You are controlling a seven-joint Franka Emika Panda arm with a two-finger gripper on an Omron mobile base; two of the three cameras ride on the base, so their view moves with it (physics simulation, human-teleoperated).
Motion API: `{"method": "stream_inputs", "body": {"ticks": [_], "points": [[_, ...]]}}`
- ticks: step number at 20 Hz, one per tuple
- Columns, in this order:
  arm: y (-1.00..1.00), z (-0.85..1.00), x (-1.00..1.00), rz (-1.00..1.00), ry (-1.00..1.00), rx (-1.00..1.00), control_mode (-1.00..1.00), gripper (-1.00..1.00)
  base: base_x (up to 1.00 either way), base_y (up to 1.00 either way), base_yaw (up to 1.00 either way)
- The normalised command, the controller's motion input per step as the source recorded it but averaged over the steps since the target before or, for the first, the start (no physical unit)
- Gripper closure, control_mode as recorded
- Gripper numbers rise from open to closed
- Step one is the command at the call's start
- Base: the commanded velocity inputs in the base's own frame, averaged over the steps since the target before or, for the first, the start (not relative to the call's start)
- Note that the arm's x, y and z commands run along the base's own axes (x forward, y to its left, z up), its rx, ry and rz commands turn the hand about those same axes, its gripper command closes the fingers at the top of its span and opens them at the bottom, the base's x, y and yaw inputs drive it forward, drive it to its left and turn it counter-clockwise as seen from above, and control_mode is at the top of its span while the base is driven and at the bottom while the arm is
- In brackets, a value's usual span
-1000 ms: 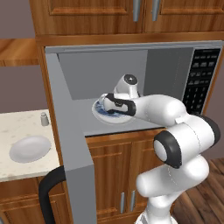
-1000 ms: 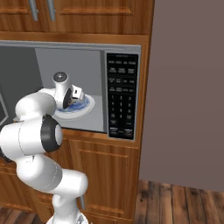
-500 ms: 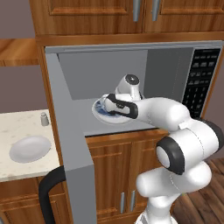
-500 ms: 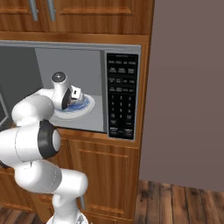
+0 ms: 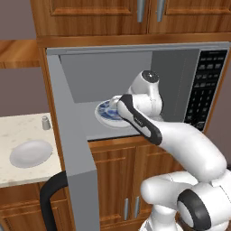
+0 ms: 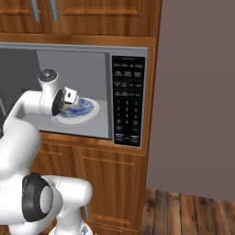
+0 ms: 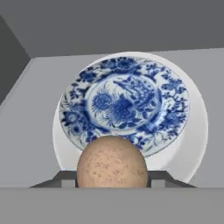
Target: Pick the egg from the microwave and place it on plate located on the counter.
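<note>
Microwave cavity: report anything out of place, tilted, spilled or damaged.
Nothing stands out. The blue floral plate lies flat and whole on the microwave floor, no spill around it. The egg looks intact, sitting between the end effector fingers. On the counter, the plate lies level.

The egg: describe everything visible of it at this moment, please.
The egg is a small tan-brown oval with fine darker speckles and a smooth matte shell that looks whole. In the hand view it sits low and centred, between the two dark fingertips of the gripper, which appear shut on its sides. It stands in front of the blue floral plate on the white turntable inside the microwave. Whether it still touches the plate cannot be told.
</note>
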Motion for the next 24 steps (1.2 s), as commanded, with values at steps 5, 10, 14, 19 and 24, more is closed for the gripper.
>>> {"method": "stream_inputs", "body": {"ticks": [5, 10, 14, 19, 24], "points": [[-0.12, 0.53, -1.00, 0.00, 0.13, -0.03, -1.00, 1.00, 0.00, 0.00, 0.00], [-0.35, 0.38, -0.79, 0.00, 0.09, -0.05, -1.00, 1.00, 0.00, 0.00, 0.00], [-0.57, 0.29, -0.98, 0.00, 0.06, -0.01, -1.00, 1.00, 0.00, 0.00, 0.00], [-0.25, 0.06, -1.00, 0.00, 0.05, -0.05, -1.00, 1.00, 0.00, 0.00, 0.00], [-0.02, 0.07, -0.79, 0.01, 0.02, -0.06, -1.00, 1.00, 0.00, 0.00, 0.00]]}}
